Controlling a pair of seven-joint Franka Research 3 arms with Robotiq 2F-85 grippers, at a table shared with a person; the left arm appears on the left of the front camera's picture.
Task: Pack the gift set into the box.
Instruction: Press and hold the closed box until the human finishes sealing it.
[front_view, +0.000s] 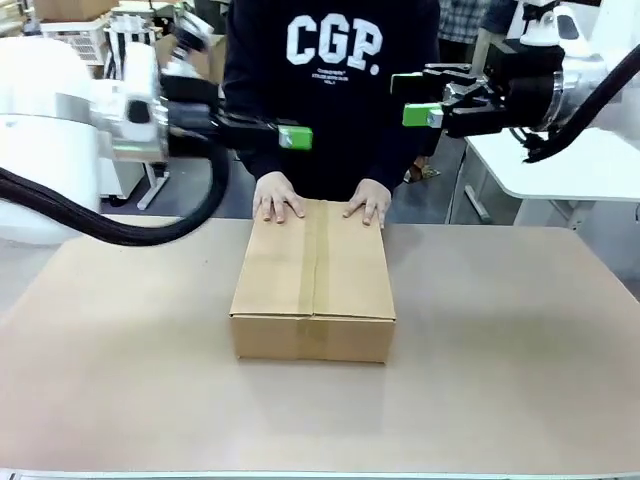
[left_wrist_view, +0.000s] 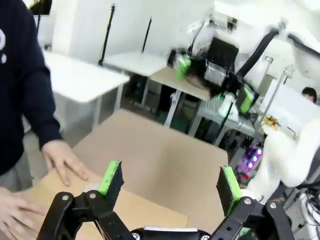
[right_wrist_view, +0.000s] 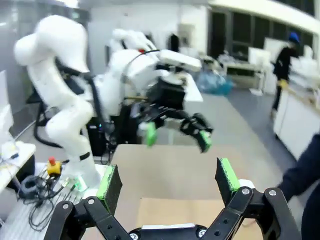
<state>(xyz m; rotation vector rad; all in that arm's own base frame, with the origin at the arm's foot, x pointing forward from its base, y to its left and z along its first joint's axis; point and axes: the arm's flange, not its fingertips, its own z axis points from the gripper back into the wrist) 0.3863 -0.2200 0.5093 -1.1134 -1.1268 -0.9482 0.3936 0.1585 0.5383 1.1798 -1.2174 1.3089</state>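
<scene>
Two hands (front_view: 278, 200) of the person lie flat on the far end of the box (front_view: 312, 290) | box in the middle of the table (front_view: 500, 350), flaps closed | left gripper (left_wrist_view: 170, 182) — fingers spread wide, empty, above the table | right gripper (right_wrist_view: 167, 182) — also spread, empty

White rounded left arm (front_view: 50, 110) trails thick black cable (front_view: 130, 237). Left pincer (left_wrist_view: 170, 182), right pincer (front_view: 413, 98): black, green pads. Person's sweatshirt (front_view: 330, 100): dark, white "CGP."

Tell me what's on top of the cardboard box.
One of the person's hands and the other hand lie flat on the box, at its far end. Flaps shut: contents hidden.
</scene>
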